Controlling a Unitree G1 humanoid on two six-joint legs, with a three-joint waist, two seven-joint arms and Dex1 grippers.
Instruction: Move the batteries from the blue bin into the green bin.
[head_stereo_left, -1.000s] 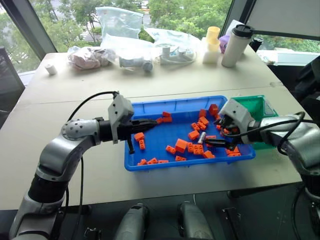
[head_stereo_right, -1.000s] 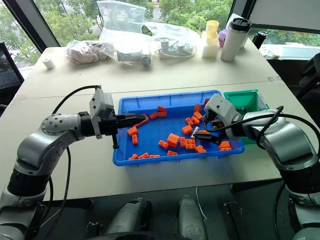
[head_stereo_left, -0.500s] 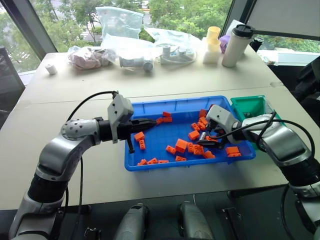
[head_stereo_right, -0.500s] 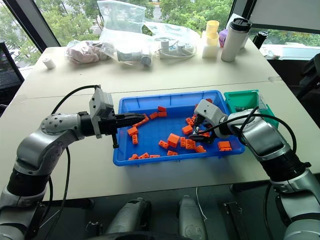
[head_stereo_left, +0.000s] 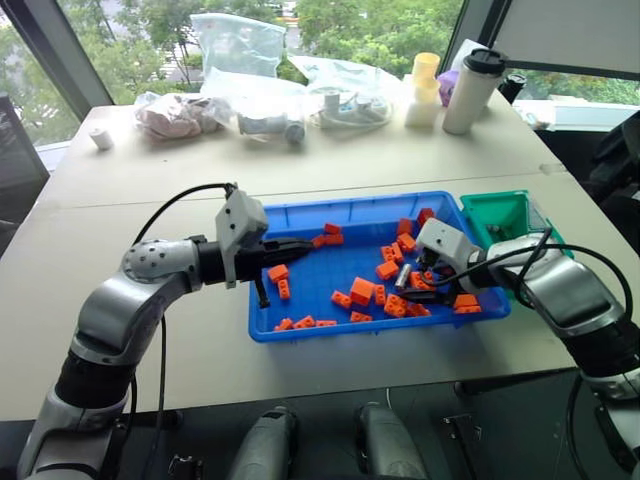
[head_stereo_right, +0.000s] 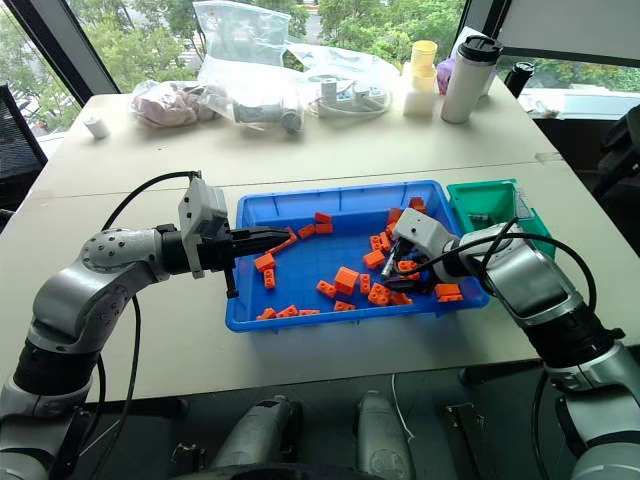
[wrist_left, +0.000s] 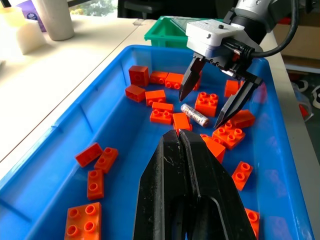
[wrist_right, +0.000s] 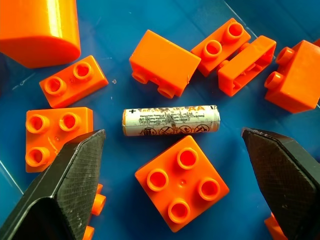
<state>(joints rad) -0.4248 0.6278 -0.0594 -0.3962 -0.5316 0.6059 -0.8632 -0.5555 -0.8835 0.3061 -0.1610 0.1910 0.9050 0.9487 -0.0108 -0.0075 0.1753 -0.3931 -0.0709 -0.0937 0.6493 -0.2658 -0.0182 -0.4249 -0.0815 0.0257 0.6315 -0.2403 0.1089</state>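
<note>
One battery (wrist_right: 171, 121), a silver-grey cylinder with printed text, lies flat on the floor of the blue bin (head_stereo_left: 345, 205) among orange bricks (wrist_right: 182, 181). My right gripper (wrist_left: 200, 111) hangs open just above it, one black finger (wrist_right: 65, 190) on each side, touching nothing. From the head it shows as the right gripper (head_stereo_left: 412, 285) low over the bin's right half. The green bin (head_stereo_left: 500, 212) stands against the blue bin's right end. My left gripper (head_stereo_left: 300, 245) is shut and holds nothing, hovering level over the bin's left part, its fingertips (wrist_left: 177, 134) pointing toward the battery (wrist_left: 194, 115).
Several orange bricks (head_stereo_left: 362, 291) are scattered over the blue bin's floor, tight around the battery. At the table's far edge stand plastic bags (head_stereo_left: 240, 45), a white flask (head_stereo_left: 470, 90), a yellow-capped bottle (head_stereo_left: 424, 90) and a small white roll (head_stereo_left: 102, 138).
My right gripper has sunk lower into the blue bin and settled open over the battery. The left arm has stayed where it was.
</note>
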